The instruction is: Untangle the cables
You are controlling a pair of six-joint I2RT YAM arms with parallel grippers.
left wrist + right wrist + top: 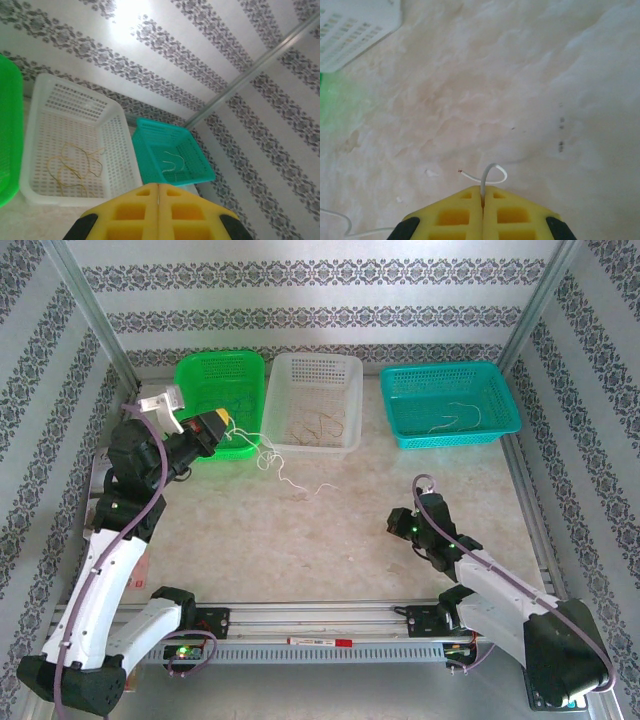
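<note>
1. right gripper (483,190): yellow fingers (452,217) clenched, pads meeting on a white strand (493,174). the strand comes up from the seam, makes one small loop and ends in a bare tip pointing left.
2. in the top view the right gripper (398,524) sits low over the table (330,550), right of centre and nearer than the baskets.
3. a second thin pale line lies on the table at the near left of the right wrist view; cannot tell where it ends.
4. left gripper (158,187): yellow fingers (127,212) pressed flat together, with a thin pale line visible in the seam from the wrist camera.
5. in the top view the left gripper (214,426) is raised over the near left part of the green basket (215,375), tips pointing right.
6. pale strands (268,455) start just beside those tips and trail right and nearer onto the table in front of the white basket (318,365). cannot tell whether the left fingers pinch them.
7. inside the white basket lie yellowish strands (75,167) in loose curls on its floor.
8. the teal basket (450,375), far right, holds a white wire (172,164) bent in a hook.
9. the three baskets stand in a row along the far edge: green left, white middle, teal right.
</note>
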